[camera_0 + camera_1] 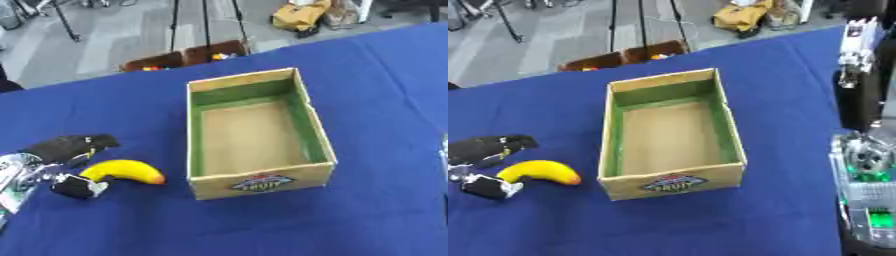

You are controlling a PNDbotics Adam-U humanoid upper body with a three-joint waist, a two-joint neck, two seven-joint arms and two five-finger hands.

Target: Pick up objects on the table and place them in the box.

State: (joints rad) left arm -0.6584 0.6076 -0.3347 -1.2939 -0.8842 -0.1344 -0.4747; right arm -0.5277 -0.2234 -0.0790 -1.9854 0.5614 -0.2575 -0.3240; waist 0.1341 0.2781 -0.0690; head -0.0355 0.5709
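- Right now the left hand (pixel 66 162) has fingers & thumb open beside the stem end of the curved yellow banana w/ reddish tip (pixel 122 171), which lies on the blue tablecloth (pixel 105 105), just left of the open cardboard box w/ green inner walls (pixel 304 107).
- Risk: with an end-only hold, banana may swing, slip out, or hit the box wall on the way over.
- Banana looks smooth, glossy, prob. plastic.
- Right hand (pixel 857 47): edge-on, can't tell fingers.
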